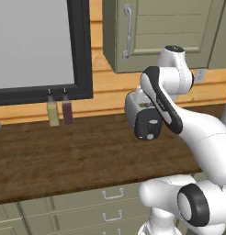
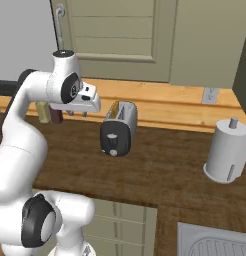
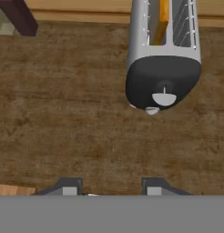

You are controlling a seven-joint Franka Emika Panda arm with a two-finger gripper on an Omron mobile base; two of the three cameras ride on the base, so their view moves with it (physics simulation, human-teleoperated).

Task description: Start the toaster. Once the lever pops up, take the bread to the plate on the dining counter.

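On the dark worktop, one toaster (image 3: pixel 162 54) sat ahead of the gripper (image 3: pixel 109 187), well clear of its part-open, empty jaws. One bread (image 3: pixel 163 20) slice stood in a slot, mostly hidden. Two bottles (image 1: pixel 59 110) stood by the wall, plus one paper towel roll (image 2: pixel 226 152).

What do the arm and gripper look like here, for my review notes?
The arm has glossy white rounded links with black bands and round black caps at the joints. The gripper is a white block bearing two small dark fingertips, grey-padded in the hand view. No cables are visible.
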